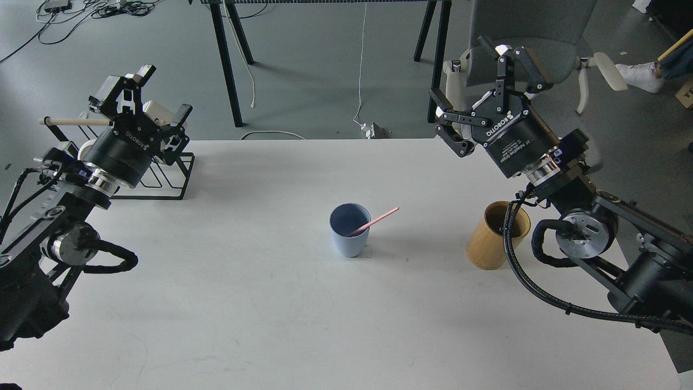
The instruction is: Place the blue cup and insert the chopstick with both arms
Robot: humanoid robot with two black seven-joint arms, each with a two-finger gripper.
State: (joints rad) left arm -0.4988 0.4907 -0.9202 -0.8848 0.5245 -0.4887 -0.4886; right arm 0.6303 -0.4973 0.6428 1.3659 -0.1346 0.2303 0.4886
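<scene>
The pale blue cup [350,232] stands upright near the middle of the white table [270,303]. The pink chopstick [376,220] leans inside it, its top pointing up and right over the rim. My left gripper [157,95] is open and empty at the far left, above the black wire rack [162,181]. My right gripper [474,89] is open and empty, raised above the table's far right edge, well clear of the cup.
A tan bamboo cylinder holder [495,235] stands upright right of the cup, partly behind my right arm's cable. The rack's pale wooden rod [73,122] and white mugs [92,146] sit at the far left. A grey chair [528,38] and table legs stand beyond the far edge.
</scene>
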